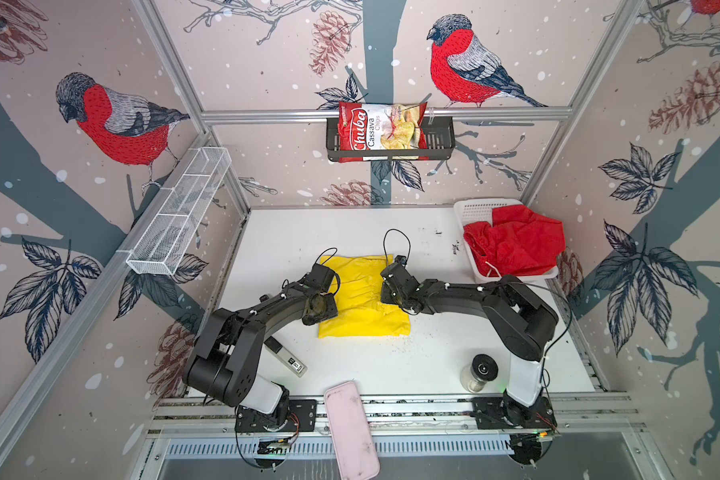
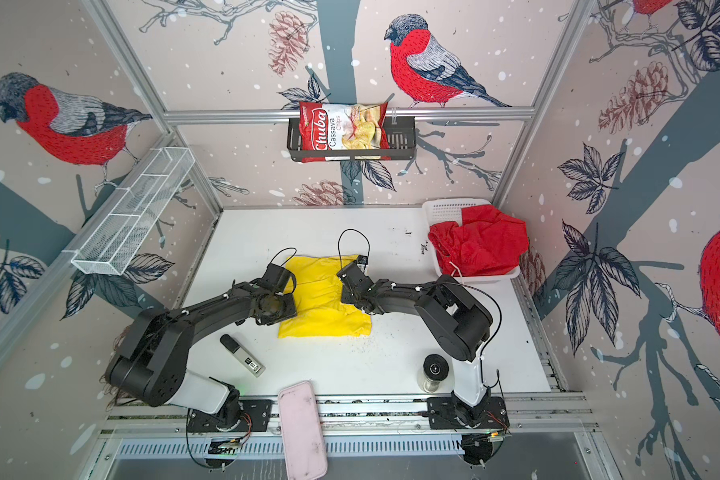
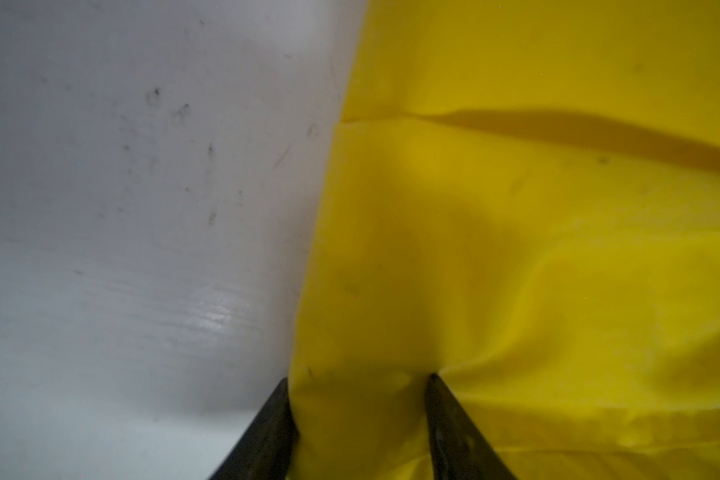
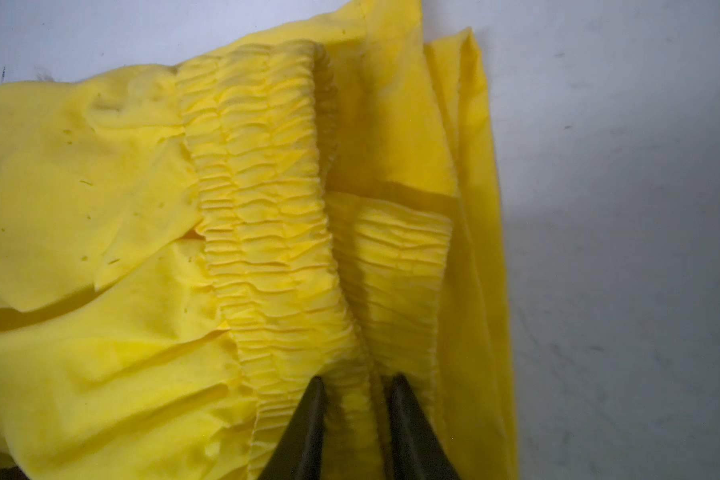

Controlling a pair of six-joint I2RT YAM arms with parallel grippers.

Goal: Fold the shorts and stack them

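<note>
While the red shorts (image 1: 516, 245) are lying crumpled in the basket (image 1: 474, 208), the half-folded yellow shorts (image 1: 366, 311) are being straddled on the table (image 1: 391, 232) at the waistband by the right gripper (image 4: 358, 378), their edge being straddled by the half-open left gripper (image 3: 359, 378).

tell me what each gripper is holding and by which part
Neither holds anything: right gripper straddles the bright yellow thin fabric shorts at the gathered elastic waistband; left gripper straddles their side edge, jaws apart.

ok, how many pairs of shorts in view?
2. The yellow shorts lie on the table, centre; the red shorts sit bunched in the white basket, back right. Another could hide beneath the red.
</note>
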